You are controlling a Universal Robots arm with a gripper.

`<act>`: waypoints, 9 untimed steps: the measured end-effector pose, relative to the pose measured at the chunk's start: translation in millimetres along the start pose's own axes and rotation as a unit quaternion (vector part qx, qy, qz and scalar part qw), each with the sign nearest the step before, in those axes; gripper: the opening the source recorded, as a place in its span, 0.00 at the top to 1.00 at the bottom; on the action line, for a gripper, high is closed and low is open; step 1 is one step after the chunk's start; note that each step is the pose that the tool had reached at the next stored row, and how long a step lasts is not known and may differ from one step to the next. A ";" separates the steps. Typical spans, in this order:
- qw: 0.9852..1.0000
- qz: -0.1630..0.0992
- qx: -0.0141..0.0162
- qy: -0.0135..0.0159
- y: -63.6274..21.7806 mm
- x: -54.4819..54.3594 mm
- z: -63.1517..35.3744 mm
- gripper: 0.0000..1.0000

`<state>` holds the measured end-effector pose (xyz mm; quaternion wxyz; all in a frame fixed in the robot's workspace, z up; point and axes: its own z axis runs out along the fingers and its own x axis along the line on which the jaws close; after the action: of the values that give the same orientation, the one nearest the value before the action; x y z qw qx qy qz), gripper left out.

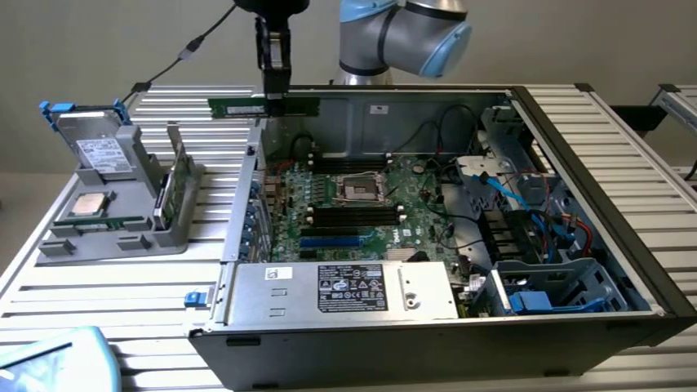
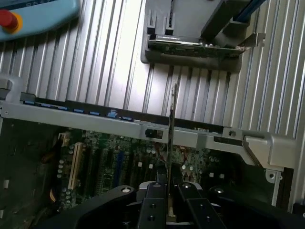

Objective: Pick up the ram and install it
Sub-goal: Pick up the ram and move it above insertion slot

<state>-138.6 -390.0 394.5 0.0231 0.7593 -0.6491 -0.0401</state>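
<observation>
The ram (image 1: pixel 264 106) is a long thin green stick held level in the air above the back left corner of the open computer case (image 1: pixel 566 318). My gripper (image 1: pixel 276 91) is shut on its middle from above. In the wrist view the ram (image 2: pixel 171 124) shows edge-on as a thin line running away from my gripper (image 2: pixel 167 191), above the case's side wall and the motherboard (image 2: pixel 119 162). The motherboard (image 1: pixel 370 200) lies below in the case, with its black memory slots (image 1: pixel 354 214) near the processor socket (image 1: pixel 358 189).
A grey holder (image 1: pixel 114 204) on the slatted table at the exterior view's left carries a silver processor chip (image 1: pixel 87 204) and an upright card. The power supply (image 1: pixel 343 290) fills the case's front. Cables and drive cages (image 1: pixel 544 269) crowd the right side. A teach pendant (image 2: pixel 38 16) lies nearby.
</observation>
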 end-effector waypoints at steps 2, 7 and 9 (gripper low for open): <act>1.000 0.000 0.000 0.000 -8.8 1.4 -0.8 0.86; 1.000 0.000 0.000 -0.001 -31.5 4.9 -2.9 0.86; 1.000 0.000 0.000 -0.001 -40.2 6.3 -3.7 0.86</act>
<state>-97.8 -390.0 394.5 0.0224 0.7594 -0.6490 -0.0406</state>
